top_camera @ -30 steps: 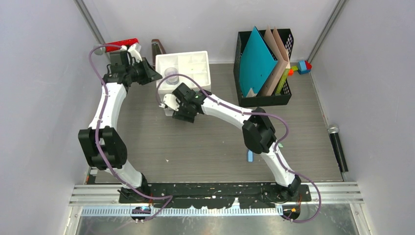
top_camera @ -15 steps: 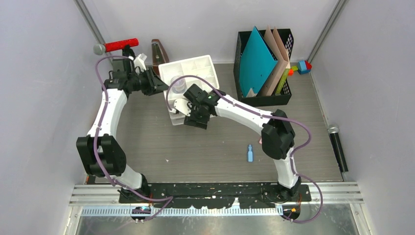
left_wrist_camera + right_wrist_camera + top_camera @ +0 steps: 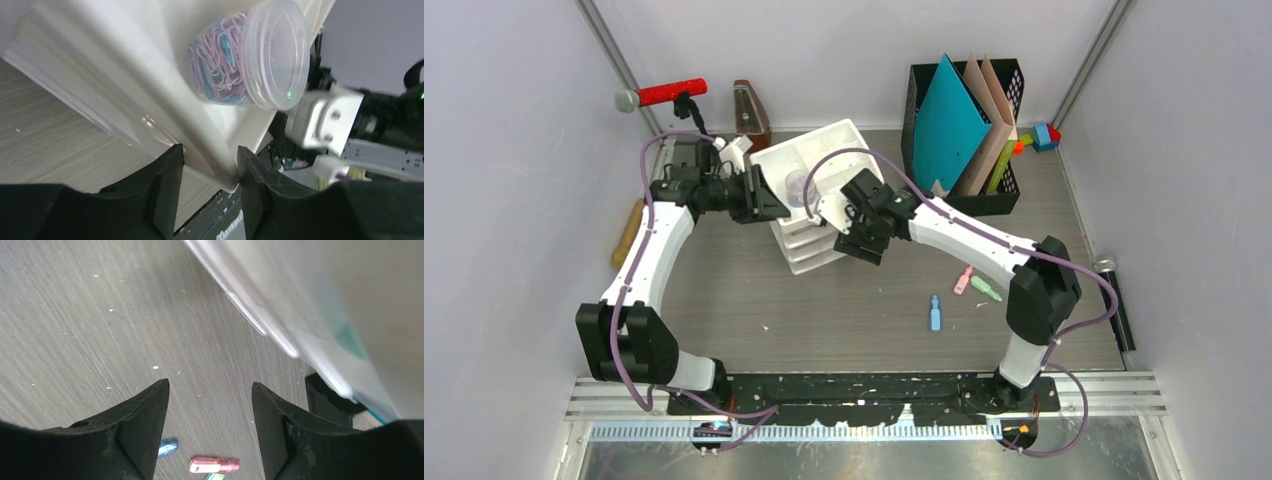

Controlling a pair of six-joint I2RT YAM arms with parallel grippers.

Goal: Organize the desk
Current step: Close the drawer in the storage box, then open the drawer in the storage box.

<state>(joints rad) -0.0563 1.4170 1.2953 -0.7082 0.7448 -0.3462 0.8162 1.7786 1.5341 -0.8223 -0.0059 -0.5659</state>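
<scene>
On the grey wood-grain desk (image 3: pixel 824 310) a white drawer organizer (image 3: pixel 816 235) stands skewed near the back middle. A clear jar of paper clips (image 3: pixel 799 183) lies in its top tray. My left gripper (image 3: pixel 772 205) is at its left edge. In the left wrist view this gripper (image 3: pixel 209 150) straddles the tray's wall (image 3: pixel 200 125), one finger touching it and a gap at the other; the jar (image 3: pixel 250 60) lies beyond. My right gripper (image 3: pixel 862 245) hangs open at the organizer's right side, nothing between its fingers (image 3: pixel 210 385).
A red microphone (image 3: pixel 664 93) and a brown metronome (image 3: pixel 749 110) stand at the back left. A black file holder (image 3: pixel 964 205) with folders is back right. Blue (image 3: pixel 934 312), pink (image 3: pixel 964 280) and green (image 3: pixel 986 290) sticks lie mid-right. A black microphone (image 3: pixel 1114 300) lies at the right wall.
The organizer has slid nearer and turned. My left gripper moved nearer along with the tray and its jaws parted. The right arm swung right.
</scene>
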